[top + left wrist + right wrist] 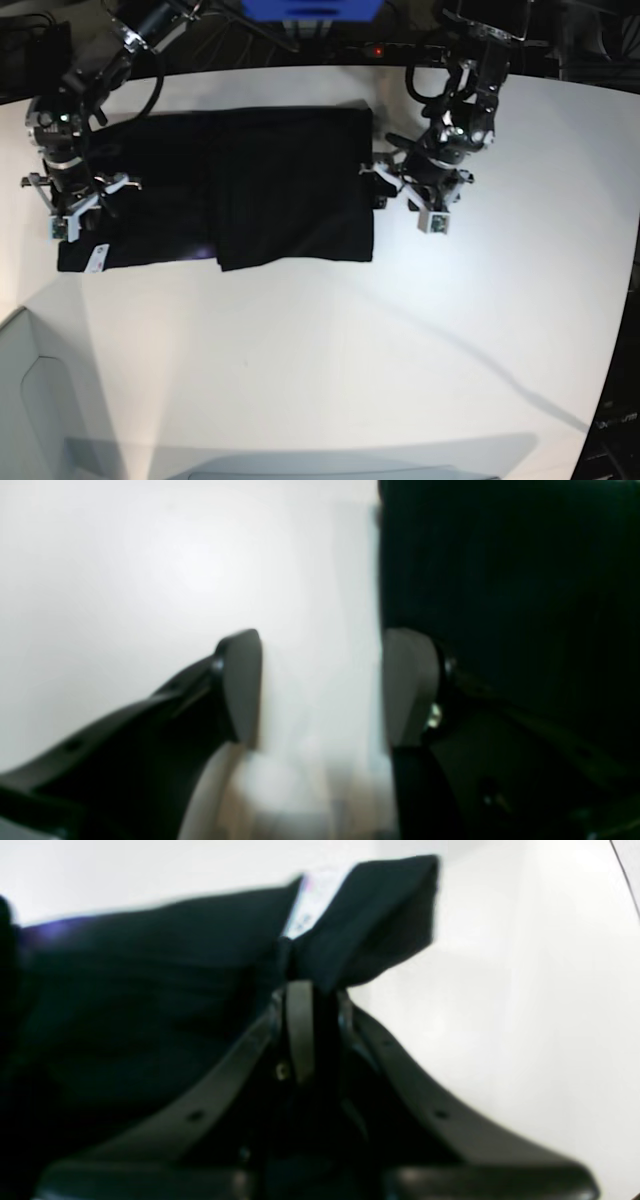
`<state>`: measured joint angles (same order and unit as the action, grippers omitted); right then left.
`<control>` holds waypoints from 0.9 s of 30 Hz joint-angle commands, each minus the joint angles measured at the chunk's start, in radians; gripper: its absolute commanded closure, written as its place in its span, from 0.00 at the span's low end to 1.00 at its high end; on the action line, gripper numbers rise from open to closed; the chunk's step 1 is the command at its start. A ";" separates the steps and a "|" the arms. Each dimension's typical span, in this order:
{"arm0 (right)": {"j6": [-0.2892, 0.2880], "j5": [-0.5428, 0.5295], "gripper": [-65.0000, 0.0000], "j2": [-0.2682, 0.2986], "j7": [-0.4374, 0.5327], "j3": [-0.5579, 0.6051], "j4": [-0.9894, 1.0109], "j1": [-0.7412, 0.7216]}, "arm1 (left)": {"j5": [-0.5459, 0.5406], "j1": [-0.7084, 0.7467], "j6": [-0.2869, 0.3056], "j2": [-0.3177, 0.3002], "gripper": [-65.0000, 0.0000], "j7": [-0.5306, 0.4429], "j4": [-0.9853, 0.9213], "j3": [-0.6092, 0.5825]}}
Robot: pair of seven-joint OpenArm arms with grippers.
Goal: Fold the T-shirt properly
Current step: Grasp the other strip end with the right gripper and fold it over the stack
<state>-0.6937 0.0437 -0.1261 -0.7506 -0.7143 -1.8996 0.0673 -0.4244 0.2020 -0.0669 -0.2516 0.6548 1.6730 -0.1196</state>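
from my base view i see bare white table point(330, 360) nearest, then the t-shirt point(250, 190) lying flat and partly folded across the far half, a long black band. my right gripper point(312, 985) sits at its end on that view's left, jaws pressed together on a raised pinch of black cloth beside a pale label point(310, 902). my left gripper point(320, 685) is at the opposite edge, jaws apart with nothing between them, one finger point(407, 690) right on the fabric's border, the other over table.
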 commanded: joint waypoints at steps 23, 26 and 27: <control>-0.004 -0.023 1.00 -0.031 0.026 0.882 -0.058 0.098 | -0.001 -0.012 0.002 0.007 0.42 -0.008 0.016 0.004; -0.004 -0.023 1.00 -0.031 0.032 0.930 0.001 0.078 | -0.001 -0.011 0.000 0.004 0.42 -0.008 0.016 0.008; -0.004 -0.023 1.00 -0.031 0.033 0.934 0.031 0.068 | -0.001 -0.011 0.000 0.004 0.42 -0.008 0.016 0.011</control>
<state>-0.6937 0.0353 -0.1501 -0.7410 0.2195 -1.8507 0.1474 -0.4232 0.1997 -0.0669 -0.2436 0.6590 1.6714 -0.1123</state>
